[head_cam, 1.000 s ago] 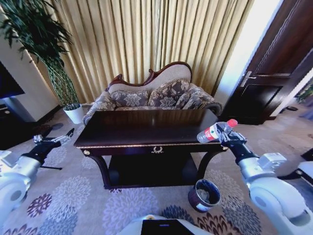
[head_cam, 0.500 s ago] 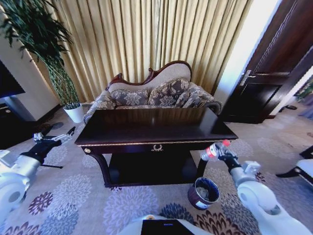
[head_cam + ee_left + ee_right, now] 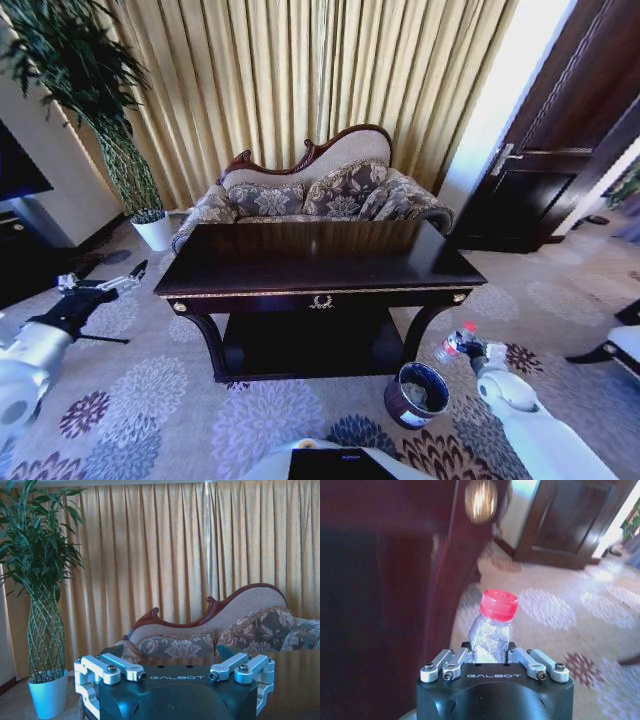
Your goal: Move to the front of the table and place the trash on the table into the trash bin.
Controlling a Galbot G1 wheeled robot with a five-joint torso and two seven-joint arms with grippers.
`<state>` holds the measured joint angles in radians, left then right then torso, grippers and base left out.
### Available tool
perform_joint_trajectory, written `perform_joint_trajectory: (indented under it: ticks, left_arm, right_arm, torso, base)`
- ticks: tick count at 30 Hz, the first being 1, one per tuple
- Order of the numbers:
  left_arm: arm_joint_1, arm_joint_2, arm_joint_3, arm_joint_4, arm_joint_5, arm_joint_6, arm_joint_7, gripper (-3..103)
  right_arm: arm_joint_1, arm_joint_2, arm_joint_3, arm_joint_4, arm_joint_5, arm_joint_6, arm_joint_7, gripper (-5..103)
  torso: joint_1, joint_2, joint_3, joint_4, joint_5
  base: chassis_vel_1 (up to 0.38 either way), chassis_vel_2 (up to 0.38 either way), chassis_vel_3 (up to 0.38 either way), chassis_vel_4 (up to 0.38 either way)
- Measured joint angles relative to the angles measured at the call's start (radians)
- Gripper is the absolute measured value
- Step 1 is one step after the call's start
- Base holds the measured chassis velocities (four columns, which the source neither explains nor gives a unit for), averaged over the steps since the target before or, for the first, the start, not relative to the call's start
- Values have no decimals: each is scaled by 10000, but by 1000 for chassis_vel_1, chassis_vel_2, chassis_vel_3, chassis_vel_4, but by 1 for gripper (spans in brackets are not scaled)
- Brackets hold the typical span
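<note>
Right gripper (image 3: pixel 490 656) clamps bottle (image 3: pixel 491 628) above bin (image 3: pixel 417 394).

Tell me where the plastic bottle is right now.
In the head view the bottle is held in the right gripper, low on the robot's right, beside the table's front right leg and just above and right of the trash bin.

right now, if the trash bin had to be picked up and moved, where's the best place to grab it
Probably the pale rim of the trash bin, from above. It stands upright on the carpet with its mouth open, so the thin rim is the easiest edge for fingers to pinch. The side away from the table leg looks freest. The right gripper holds the bottle just above and beside it; the left gripper is far off.
</note>
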<state>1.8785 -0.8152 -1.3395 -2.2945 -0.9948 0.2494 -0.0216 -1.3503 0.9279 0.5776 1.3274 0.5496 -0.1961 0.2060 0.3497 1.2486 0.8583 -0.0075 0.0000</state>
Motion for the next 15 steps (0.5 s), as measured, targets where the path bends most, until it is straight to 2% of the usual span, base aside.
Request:
perform_joint_trajectory:
  ticks: [5, 11, 14, 15]
  left_arm:
    - [39, 5, 10, -144, -39, 8, -128, 100]
    - [223, 19, -103, -318, -57, 10, -143, 100]
    - [416, 27, -277, -550, -233, 31, -131, 100]
    - [445, 44, -311, -598, -270, 33, -126, 100]
  right_arm:
    - [389, 363, -370, -1151, -528, 452, 27, 26]
    - [1075, 787, -941, -2751, -1227, 1540, 31, 26]
    - [1193, 935, -1042, -3050, -1604, 1672, -59, 23]
    - [1193, 984, -1042, -3050, -1655, 1669, -93, 27]
  torso:
    - [0, 0, 0, -1, 0]
    - [0, 0, 0, 2, 1]
    - [0, 0, 0, 1, -1]
    - [0, 0, 1, 1, 0]
  base:
    - [0, 0, 0, 0]
    - [0, 0, 0, 0]
    - [0, 0, 0, 0]
    - [0, 0, 0, 0]
